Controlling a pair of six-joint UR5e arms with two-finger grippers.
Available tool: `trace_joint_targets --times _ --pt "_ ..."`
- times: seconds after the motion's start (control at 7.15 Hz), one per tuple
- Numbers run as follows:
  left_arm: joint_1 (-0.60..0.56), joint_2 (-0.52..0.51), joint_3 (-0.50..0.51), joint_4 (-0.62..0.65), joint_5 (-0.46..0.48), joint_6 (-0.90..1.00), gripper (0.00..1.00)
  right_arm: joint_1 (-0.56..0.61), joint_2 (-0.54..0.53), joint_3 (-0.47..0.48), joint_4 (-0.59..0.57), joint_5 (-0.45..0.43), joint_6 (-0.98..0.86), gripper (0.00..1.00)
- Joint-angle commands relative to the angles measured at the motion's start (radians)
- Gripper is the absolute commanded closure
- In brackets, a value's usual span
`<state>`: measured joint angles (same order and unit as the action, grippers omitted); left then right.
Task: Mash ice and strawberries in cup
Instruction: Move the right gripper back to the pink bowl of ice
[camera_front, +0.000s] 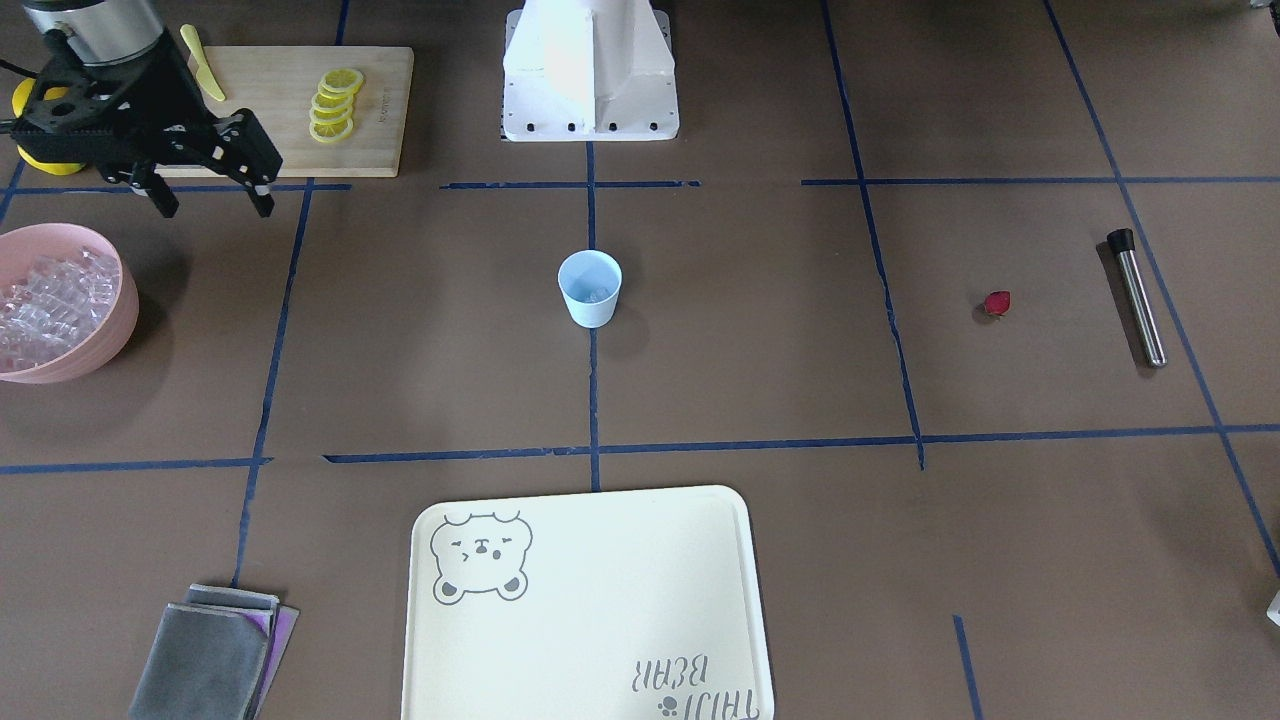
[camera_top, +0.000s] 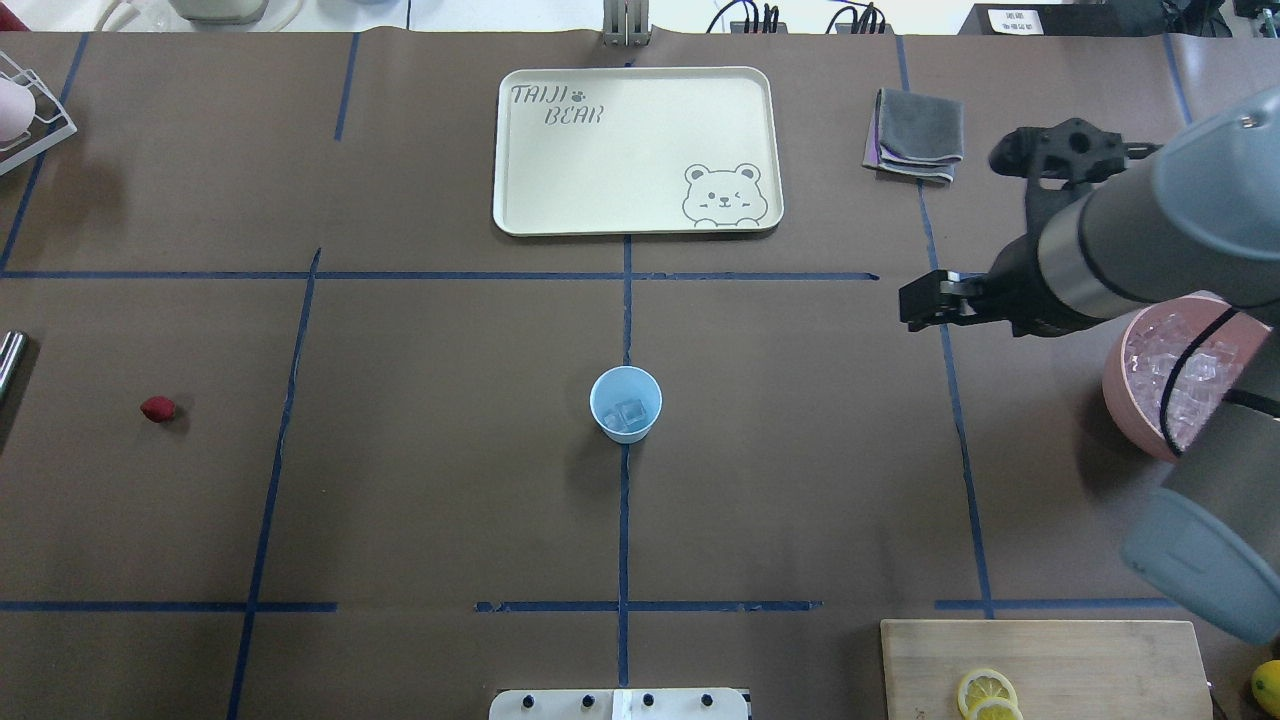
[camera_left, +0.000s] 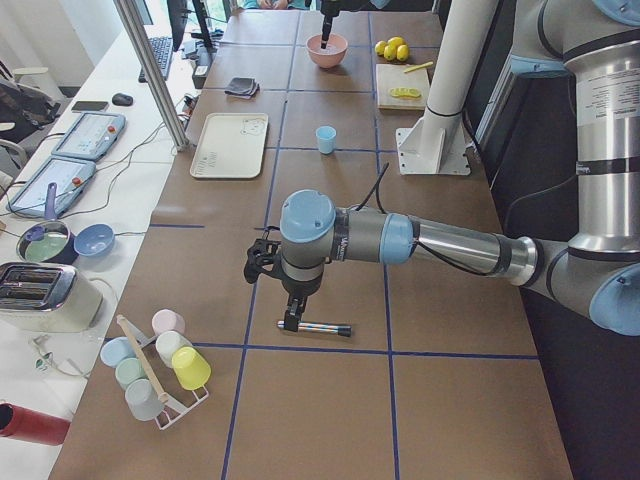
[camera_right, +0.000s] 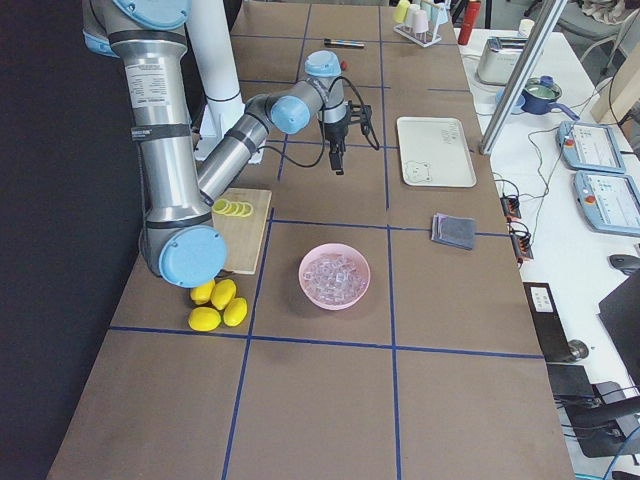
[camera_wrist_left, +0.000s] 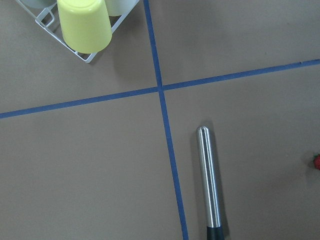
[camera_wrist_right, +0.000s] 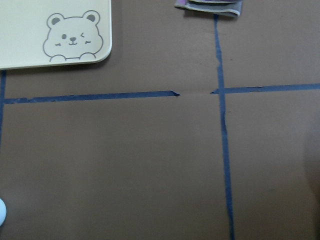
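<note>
Closest to the robot, on its right side, a wooden cutting board (camera_front: 270, 100) is carrying a row of lemon slices (camera_front: 335, 105). Well past the board's outer edge the right gripper (camera_front: 213, 200) is hovering above the table (camera_front: 750, 350). Its two black fingers are spread wide and are holding nothing.

Farther out, at the middle of the table, the cup (camera_front: 590, 290) is standing upright on a blue tape line. A few cubes of ice (camera_top: 630, 414) are lying in its bottom. To the robot's right of the cup, well apart from it, a pink bowl (camera_front: 120, 320) is holding a heap of more ice.

To the robot's left, the strawberry (camera_front: 997, 303) is lying bare on the table, well apart from the cup. A metal rod (camera_front: 1140, 300) with a black end is lying near it, on the side away from the cup.

The left gripper (camera_left: 290, 318) is hanging high above the table in the left side view. From there I cannot tell whether its fingers are apart or together. The left wrist camera is looking down on the rod and showing no fingers.

Farthest from the robot, a cream tray (camera_front: 600, 600) with a bear drawing is lying flat. A small stack of folded grey cloths (camera_front: 210, 660) is sitting near it, toward the robot's right.
</note>
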<state>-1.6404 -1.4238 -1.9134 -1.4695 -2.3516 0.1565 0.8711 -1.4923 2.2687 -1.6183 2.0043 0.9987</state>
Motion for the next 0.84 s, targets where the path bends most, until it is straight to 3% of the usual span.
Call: trace_joint_targets --times 0.0,0.42,0.7 --pt "-0.001 0.0 -0.003 0.0 0.0 0.0 0.0 0.144 -0.167 -0.087 0.236 0.141 -0.072 0.01" --pt "-0.001 0.0 -0.006 -0.002 0.0 0.001 0.0 0.238 -0.186 -0.248 0.235 0.14 -0.229 0.01" --pt "-0.001 0.0 -0.009 -0.002 0.0 0.0 0.0 0.253 -0.184 -0.291 0.235 0.142 -0.218 0.01"
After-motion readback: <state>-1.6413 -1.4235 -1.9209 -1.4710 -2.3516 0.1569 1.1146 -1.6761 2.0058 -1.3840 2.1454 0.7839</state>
